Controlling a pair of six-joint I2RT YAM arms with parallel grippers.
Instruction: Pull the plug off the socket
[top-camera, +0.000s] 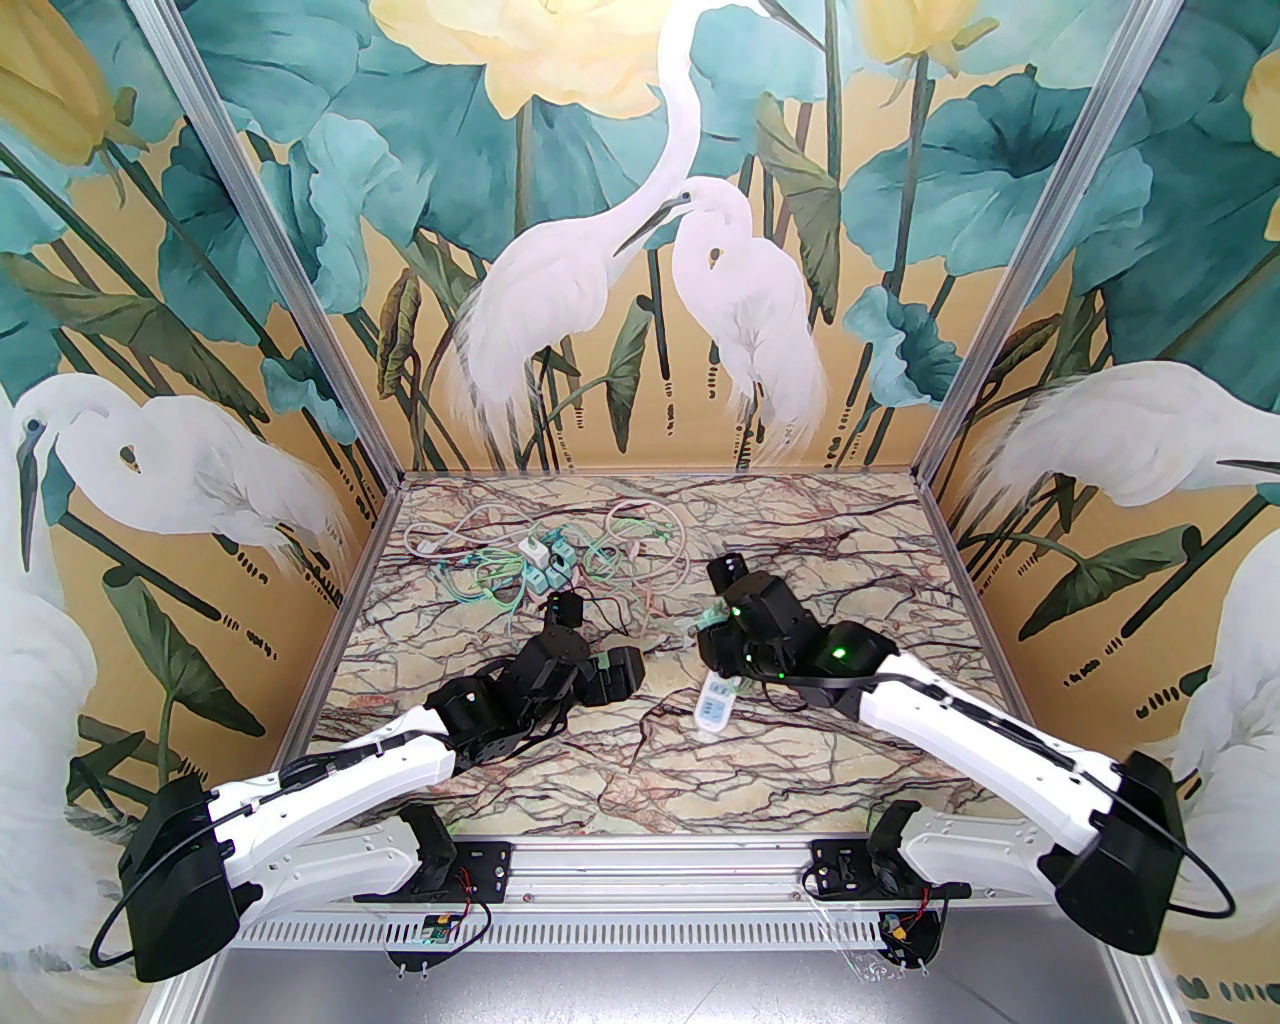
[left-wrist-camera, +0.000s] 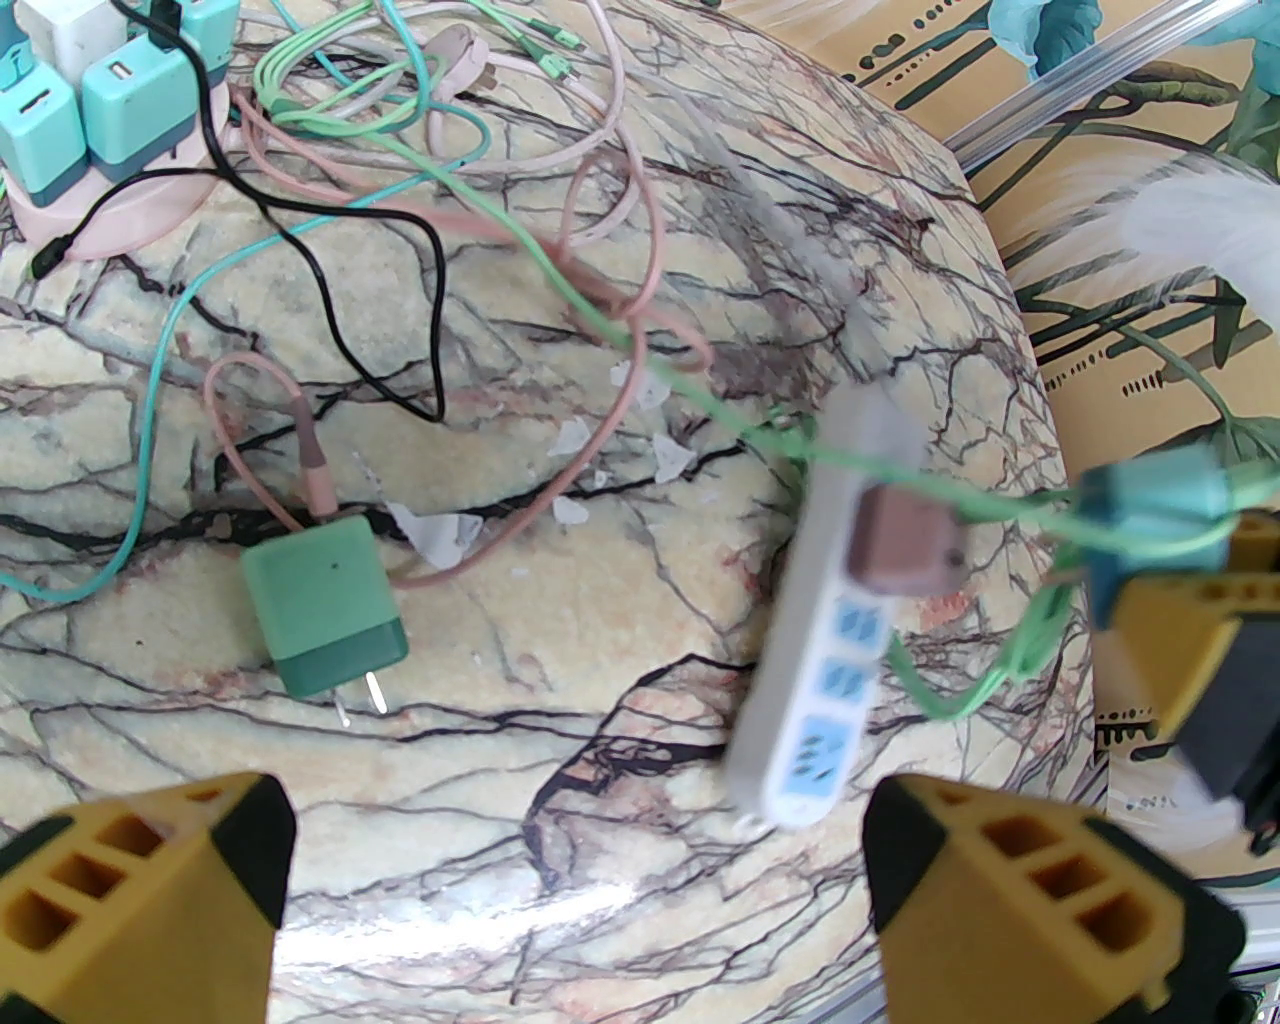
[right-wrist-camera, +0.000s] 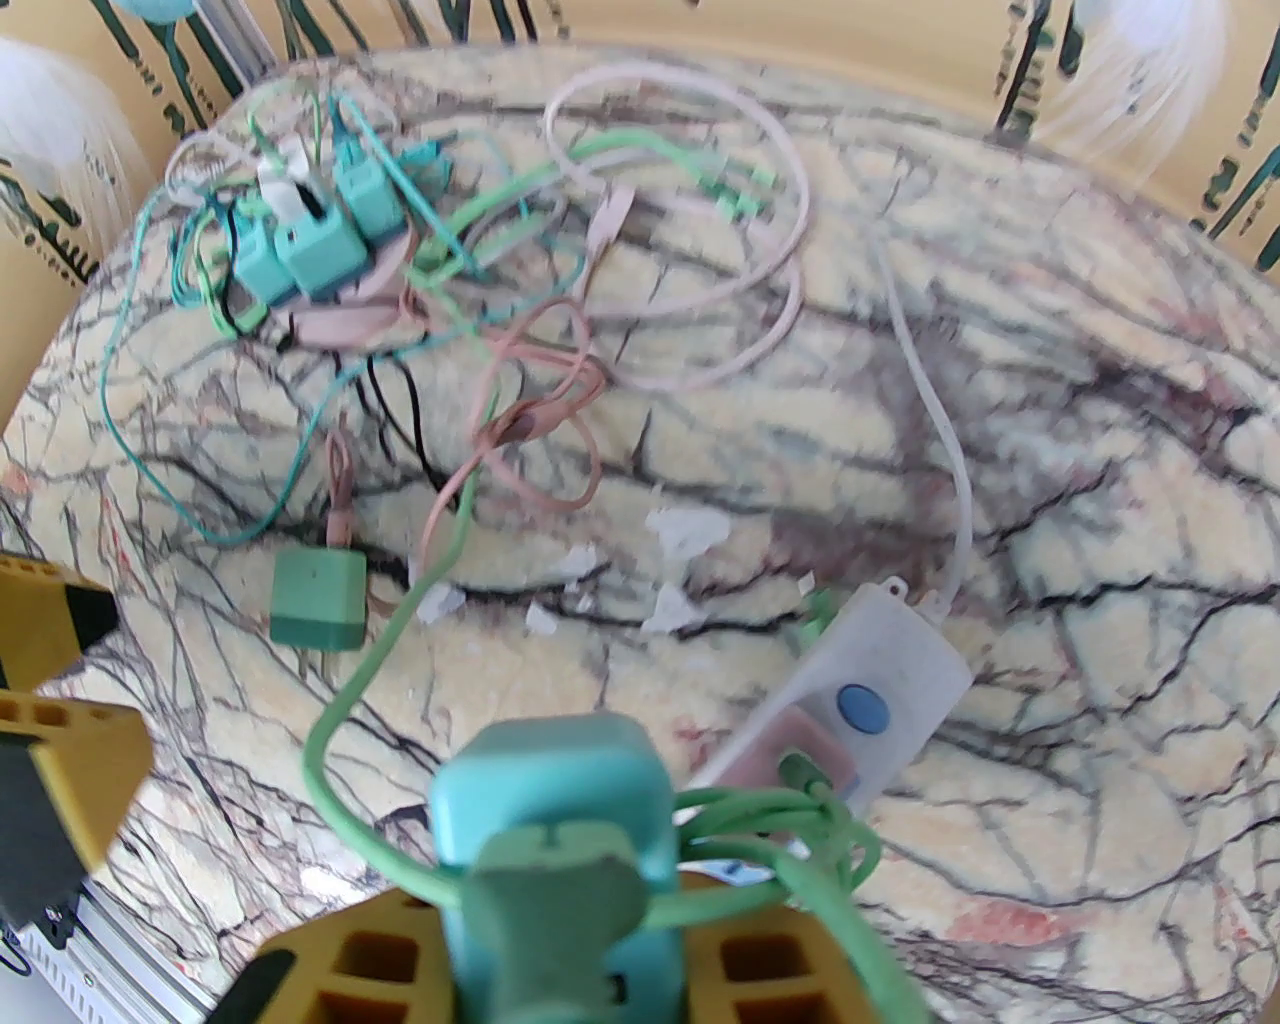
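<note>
Left pincer (left-wrist-camera: 580, 840): jaws as wide apart as they go, nothing between them, hanging over bare worktop (left-wrist-camera: 480, 930). The yellow fingers were cut off by the lower edge of the left wrist view.

Right pincer (right-wrist-camera: 555, 950): closed on the teal plug (right-wrist-camera: 545, 790). Its fingertips were hidden behind the plug body, and the prongs could not be seen. A green cable (right-wrist-camera: 312, 745) left the plug's near face and looped off to both sides. The plug sat clear of the strip (right-wrist-camera: 885, 650), near it but not touching.

Strip: white, with a blue button at the cord end and a pink plug (right-wrist-camera: 770, 745) seated beside the button. It was smeared in the left wrist view and partly covered by the right arm in the top view. Could not tell whether it lay flat.

Beyond the left pincer a green adapter (left-wrist-camera: 320, 605) lay loose on its side, two prongs bare, a pink lead in its back. White scraps (right-wrist-camera: 685, 530) were scattered past it.

Far end: a heap (right-wrist-camera: 320, 250) of teal chargers on a pink base, with leads too tangled to trace.
</note>
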